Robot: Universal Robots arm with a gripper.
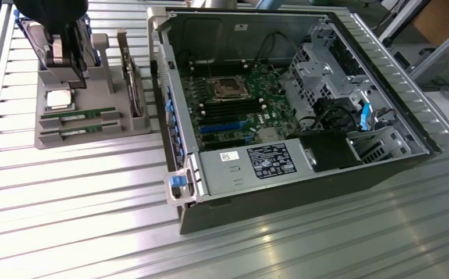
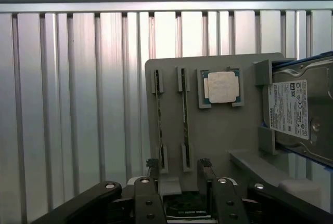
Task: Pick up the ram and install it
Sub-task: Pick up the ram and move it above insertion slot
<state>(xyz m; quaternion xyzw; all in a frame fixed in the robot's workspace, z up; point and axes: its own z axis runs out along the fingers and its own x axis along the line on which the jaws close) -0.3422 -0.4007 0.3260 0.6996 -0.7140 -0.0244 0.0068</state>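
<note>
Two ram sticks lie on edge in slots of a grey holder [image 1: 92, 136] at the exterior view's left: one ram stick [image 1: 79, 114] further back, the other ram stick [image 1: 79, 129] nearer the front. In the wrist view they appear as thin edges, one ram stick [image 2: 157, 120] and its neighbour [image 2: 184, 120]. My gripper [image 1: 68, 64] hangs above the holder's front part. Its fingers [image 2: 152, 169] stand open with nothing between them, the gripper [image 2: 178, 168] roughly in line with the sticks' near ends and apart from them. The motherboard's dark memory slots [image 1: 232, 107] lie inside the open computer case [image 1: 410, 133].
On the same holder sit a square silver processor [image 2: 222, 87] and a grey hard drive [image 2: 299, 115] with a white label, standing on edge [image 1: 135, 87]. The case's power supply [image 1: 259, 163] and cables [image 1: 341, 113] crowd its front. A ribbed metal table [image 1: 69, 203] stretches around.
</note>
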